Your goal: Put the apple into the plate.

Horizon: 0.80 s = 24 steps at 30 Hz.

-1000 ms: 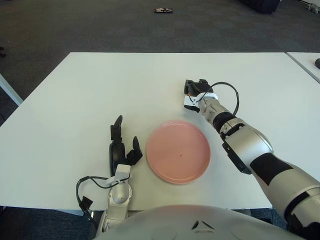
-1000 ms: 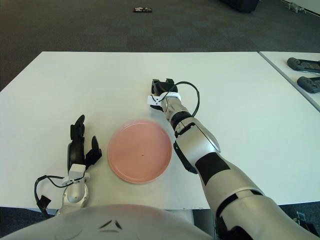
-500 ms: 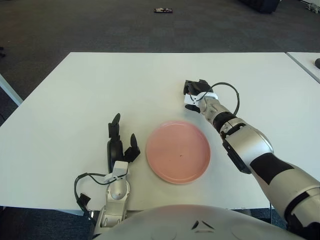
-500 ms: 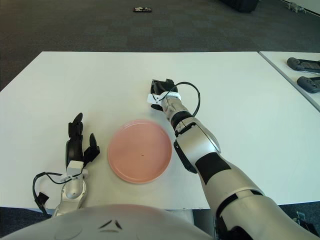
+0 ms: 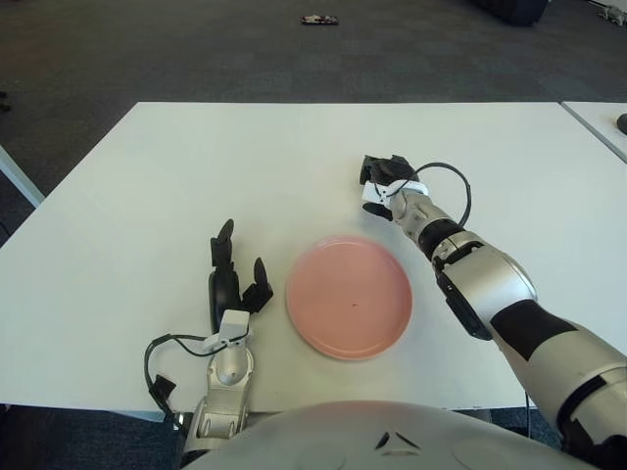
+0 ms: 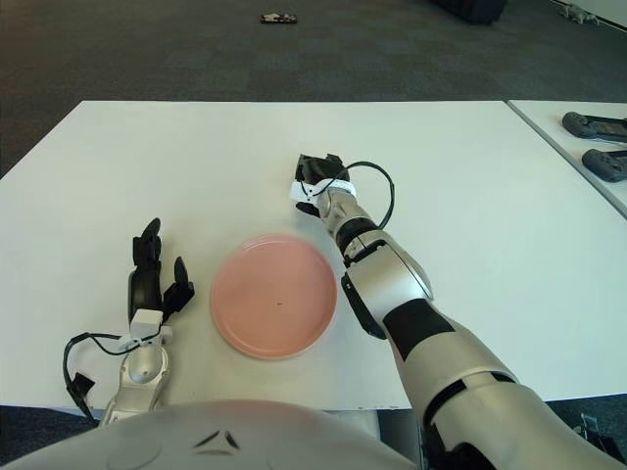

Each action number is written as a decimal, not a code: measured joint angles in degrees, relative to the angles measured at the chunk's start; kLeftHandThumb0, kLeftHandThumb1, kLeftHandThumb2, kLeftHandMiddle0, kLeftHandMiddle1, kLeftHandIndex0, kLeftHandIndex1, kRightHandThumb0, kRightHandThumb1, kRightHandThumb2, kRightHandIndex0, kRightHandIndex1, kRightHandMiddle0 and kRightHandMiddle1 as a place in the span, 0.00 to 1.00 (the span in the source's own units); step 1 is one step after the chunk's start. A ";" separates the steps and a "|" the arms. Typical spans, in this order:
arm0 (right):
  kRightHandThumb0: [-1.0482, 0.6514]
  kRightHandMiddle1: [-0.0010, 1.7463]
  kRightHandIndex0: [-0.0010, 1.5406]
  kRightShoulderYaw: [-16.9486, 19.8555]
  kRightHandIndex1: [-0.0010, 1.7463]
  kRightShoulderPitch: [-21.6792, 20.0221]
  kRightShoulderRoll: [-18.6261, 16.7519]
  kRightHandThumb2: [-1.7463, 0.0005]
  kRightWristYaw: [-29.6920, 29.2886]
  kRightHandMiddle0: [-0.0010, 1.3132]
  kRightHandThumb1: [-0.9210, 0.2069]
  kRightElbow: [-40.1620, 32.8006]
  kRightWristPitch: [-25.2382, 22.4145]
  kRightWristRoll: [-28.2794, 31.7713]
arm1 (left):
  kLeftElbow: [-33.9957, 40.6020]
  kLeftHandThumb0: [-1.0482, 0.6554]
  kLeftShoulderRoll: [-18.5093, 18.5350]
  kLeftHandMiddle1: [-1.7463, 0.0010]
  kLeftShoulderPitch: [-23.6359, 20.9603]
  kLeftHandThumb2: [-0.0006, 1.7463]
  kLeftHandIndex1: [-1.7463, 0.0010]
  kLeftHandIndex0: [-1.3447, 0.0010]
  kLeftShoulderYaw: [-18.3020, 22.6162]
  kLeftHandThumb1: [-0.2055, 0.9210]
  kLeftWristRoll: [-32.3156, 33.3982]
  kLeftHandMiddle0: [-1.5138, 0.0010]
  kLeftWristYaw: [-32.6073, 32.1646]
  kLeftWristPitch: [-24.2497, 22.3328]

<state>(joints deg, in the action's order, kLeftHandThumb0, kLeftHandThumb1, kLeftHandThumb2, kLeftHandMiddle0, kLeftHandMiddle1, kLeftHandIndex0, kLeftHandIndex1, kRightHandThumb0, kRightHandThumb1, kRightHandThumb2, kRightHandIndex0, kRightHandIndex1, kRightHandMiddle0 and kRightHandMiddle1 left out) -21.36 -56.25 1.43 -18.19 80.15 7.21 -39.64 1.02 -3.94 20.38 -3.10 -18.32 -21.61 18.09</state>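
My right hand barely moves beyond the plate, fingers curled over something I can't make out; if the apple is there, it's hidden. My left hand has slid slightly forward, fingers spread, empty. Only the right eye view shows controllers on the neighbouring worktop.

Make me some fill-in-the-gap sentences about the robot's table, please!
1. The plate is ____ in colour.
2. The left hand shows to the ____ of the plate.
3. The right hand is stretched out over the table on the ____ side of the plate.
Missing words: pink; left; far.
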 measured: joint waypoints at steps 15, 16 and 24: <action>0.62 1.00 0.57 6.26 0.96 -1.66 0.18 0.05 -3.79 0.48 0.82 -0.56 5.35 6.15 | -0.47 0.13 0.52 0.94 -1.48 0.51 0.65 1.00 0.73 1.00 0.11 0.84 1.32 -1.41; 0.62 1.00 0.57 6.61 0.95 -1.86 0.19 0.05 -3.79 0.48 0.82 -0.61 5.59 6.66 | -0.47 0.13 0.54 0.94 -1.56 0.51 0.65 1.00 0.75 1.00 0.11 0.84 1.39 -1.62; 0.62 1.00 0.59 9.38 0.90 -3.56 0.36 0.07 -3.78 0.48 0.82 -0.97 8.18 9.80 | -0.39 0.13 0.79 0.94 -2.00 0.52 0.66 1.00 0.97 1.00 0.10 0.85 1.88 -2.60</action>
<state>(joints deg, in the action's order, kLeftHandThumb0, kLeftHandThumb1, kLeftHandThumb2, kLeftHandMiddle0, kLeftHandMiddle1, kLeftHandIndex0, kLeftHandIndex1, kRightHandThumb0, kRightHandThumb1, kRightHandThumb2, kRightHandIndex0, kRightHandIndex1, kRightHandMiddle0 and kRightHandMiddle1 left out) -11.98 -59.81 1.79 -21.97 79.18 15.39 -29.84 0.63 -3.16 18.38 -2.13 -18.22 -19.74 15.49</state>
